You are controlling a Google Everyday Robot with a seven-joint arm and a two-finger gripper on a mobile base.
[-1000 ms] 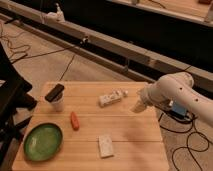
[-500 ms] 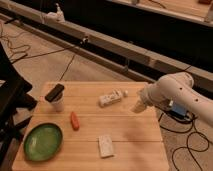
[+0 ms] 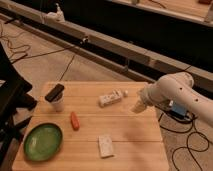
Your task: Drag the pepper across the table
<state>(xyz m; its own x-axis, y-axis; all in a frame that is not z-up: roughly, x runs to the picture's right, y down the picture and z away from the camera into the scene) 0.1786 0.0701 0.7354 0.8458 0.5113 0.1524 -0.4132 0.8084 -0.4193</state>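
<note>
Two things lie nearest on the tabletop [image 3: 130, 135]: a white block [image 3: 105, 145] and a green plate [image 3: 43, 141]. Just behind the plate lies the pepper [image 3: 74, 120], apart from both. Farther right the hand [image 3: 137, 106] hangs released, empty. Beyond, a cup [image 3: 56, 99] and an indistinct white object [image 3: 112, 97].

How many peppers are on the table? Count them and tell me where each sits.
1. The pepper lies on the table left of centre, between the cup and the green plate. The gripper hovers over the table's right side, away from it. None seems hidden.
</note>
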